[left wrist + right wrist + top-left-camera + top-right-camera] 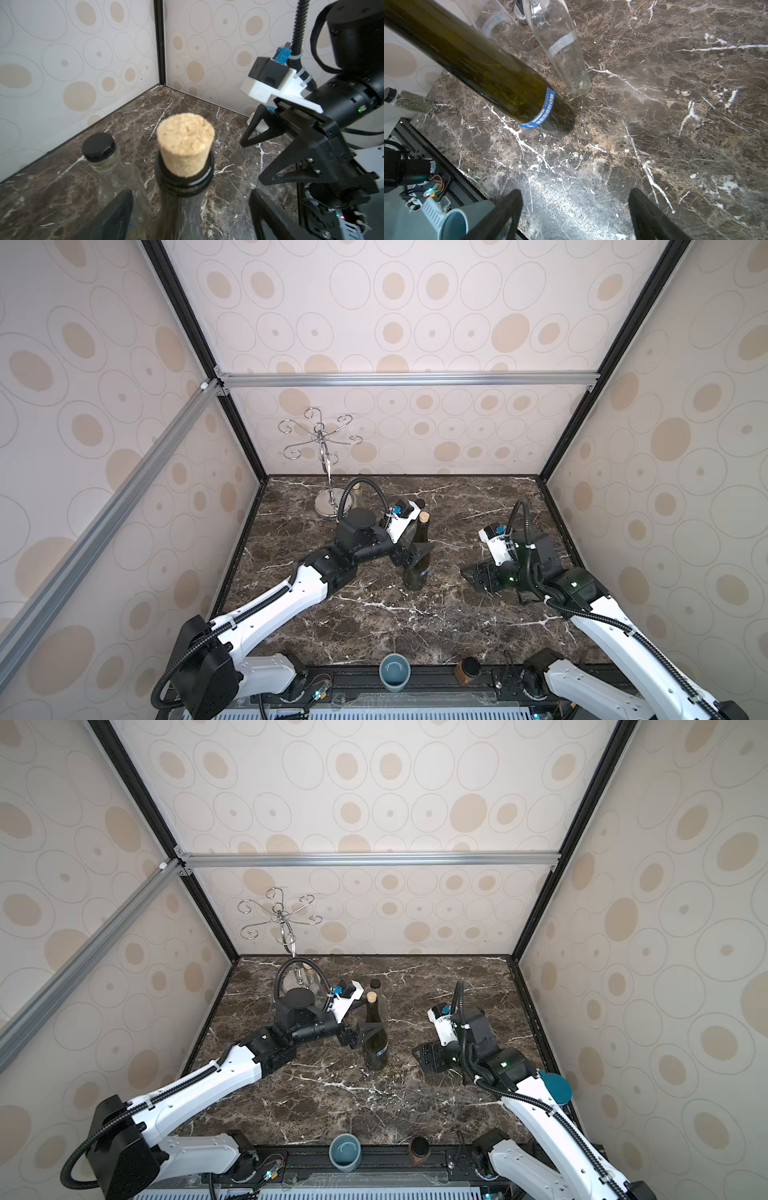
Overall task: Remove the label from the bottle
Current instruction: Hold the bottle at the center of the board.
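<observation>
- Table (374, 626): a dark marble top. The green bottle (483, 68) stands upright near its middle, and a clear black-capped bottle (110, 174) stands just behind it.
- Green bottle: glass, which I judge heavy, rigid, slick and breakable. It is tall and narrow, so it is likely to tip under a sideways pull. Steady it at the shoulder, below the neck.
- Left gripper (189, 195): its fingers are spread either side of the bottle's neck. A gap shows on each side and nothing is pinched.
- Right gripper (575, 193): its fingers are spread over bare table, off to the bottle's side. It is empty.
- Label (539, 110): a narrow blue strip low on the body. One end appears to stand off the glass, so take hold there. I judge it thin, light and easily torn. It carries white printed characters that you cannot read at this sharpness, and no brand shows.
- Cork (185, 143): seated in the mouth and unmarked.
</observation>
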Robot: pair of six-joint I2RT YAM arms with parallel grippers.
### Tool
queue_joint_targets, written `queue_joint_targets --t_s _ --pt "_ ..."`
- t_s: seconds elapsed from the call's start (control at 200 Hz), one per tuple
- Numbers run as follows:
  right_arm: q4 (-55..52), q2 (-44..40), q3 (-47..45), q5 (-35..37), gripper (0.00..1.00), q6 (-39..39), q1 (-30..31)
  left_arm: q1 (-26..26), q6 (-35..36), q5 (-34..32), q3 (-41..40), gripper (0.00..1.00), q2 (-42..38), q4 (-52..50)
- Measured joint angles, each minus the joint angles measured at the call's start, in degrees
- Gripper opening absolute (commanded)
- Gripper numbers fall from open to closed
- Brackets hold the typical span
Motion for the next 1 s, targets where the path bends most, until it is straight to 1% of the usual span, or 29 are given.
queue_joint_targets --t_s 0.175,0.48,0.65,0.705,0.795,1.0 --pt "0.6 1.0 0.0 0.2 0.81 0.0 0.1 0.0 0.8 0.4 0.0 0.67 0.9 2.0" --pt "3.7 2.7 0.0 1.0 0.77 0.5 3.0 0.1 0.8 0.5 0.0 0.50 2.1 5.9" --pt "5.6 3.9 0.0 3.0 0.74 1.2 6.5 0.1 0.4 -0.1 0.0 0.35 3.4 6.1" --pt "6.2 4.3 0.0 3.7 0.73 1.3 7.8 0.1 0.3 -0.5 0.0 0.33 3.4 6.1" --pt "7.1 5.0 0.0 4.8 0.71 1.5 9.9 0.1 0.7 -1.2 0.2 0.26 3.4 5.9" --pt "10.2 6.5 -0.1 7.6 0.68 2.7 14.6 0.1 0.6 -3.5 1.4 0.18 3.4 3.8"
